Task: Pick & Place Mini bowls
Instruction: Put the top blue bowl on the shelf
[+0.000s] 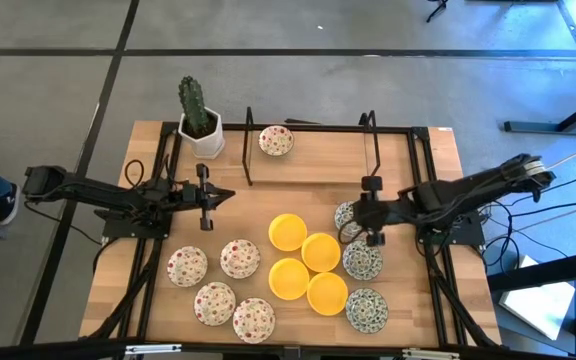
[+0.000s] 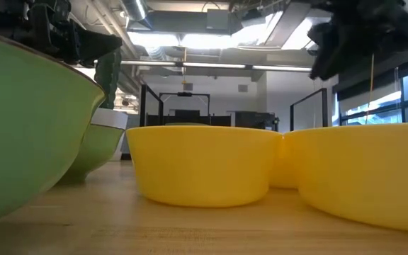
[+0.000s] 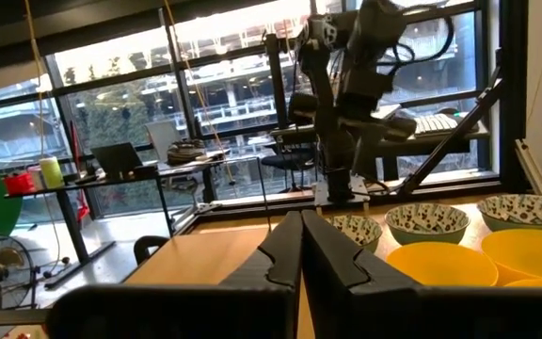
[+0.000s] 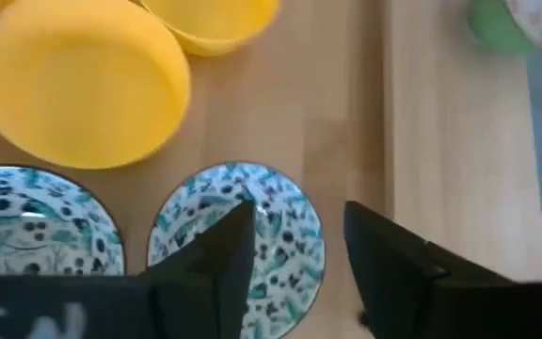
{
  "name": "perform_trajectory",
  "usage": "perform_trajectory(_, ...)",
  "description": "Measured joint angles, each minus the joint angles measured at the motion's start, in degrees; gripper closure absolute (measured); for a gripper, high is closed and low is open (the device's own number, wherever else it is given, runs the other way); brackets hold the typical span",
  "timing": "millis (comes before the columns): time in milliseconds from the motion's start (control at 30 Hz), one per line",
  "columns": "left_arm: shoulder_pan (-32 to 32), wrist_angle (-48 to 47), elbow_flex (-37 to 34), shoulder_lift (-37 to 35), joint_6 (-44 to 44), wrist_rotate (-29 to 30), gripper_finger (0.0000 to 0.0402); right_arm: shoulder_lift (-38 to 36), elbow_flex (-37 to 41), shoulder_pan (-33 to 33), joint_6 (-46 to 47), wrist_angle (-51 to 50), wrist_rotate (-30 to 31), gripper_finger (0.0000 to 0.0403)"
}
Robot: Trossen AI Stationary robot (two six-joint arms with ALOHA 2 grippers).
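Spread across the wooden counter (image 1: 308, 160): twelve mini bowls, all empty. Four plain yellow bowls (image 1: 306, 270) clustered at centre. Four red-speckled bowls (image 1: 220, 285) grouped toward the left front, with a fifth red-speckled bowl (image 1: 276, 141) alone at the back inside a black frame (image 1: 313, 130). Three green-patterned bowls (image 1: 362, 285) lined along the right side of the yellow cluster. One white pot (image 1: 201, 135) at the back left corner, holding a green cactus (image 1: 193, 105).

Right gripper (image 1: 360, 214) poised over the rearmost green-patterned bowl (image 4: 238, 235), jaws parted, one finger above its inside and one beyond its rim, gripping nothing. Left gripper (image 1: 226, 196) hovering above bare counter behind the speckled group, jaws pressed together, empty.
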State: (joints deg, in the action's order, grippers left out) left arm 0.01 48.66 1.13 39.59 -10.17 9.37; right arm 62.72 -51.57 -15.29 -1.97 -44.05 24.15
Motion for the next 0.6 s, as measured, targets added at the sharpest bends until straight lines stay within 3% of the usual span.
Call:
perform_trajectory(233, 0.00, 0.00, 0.00, 0.00, -0.02, 0.00, 0.0394, 5.91, -6.63, 8.24, -5.86, -1.25, -10.03, 0.0229)
perform_trajectory(433, 0.00, -0.02, 0.00, 0.00, -0.02, 0.00, 0.0396, 9.84, -7.91, 18.34, -10.96, -6.82, -20.45, 0.0233)
perform_trajectory(600, -0.01, -0.03, 0.00, 0.07, -1.64, -0.02, 0.0399, 11.13, -7.91, 22.40, -14.94, -8.61, -22.32, 0.0233)
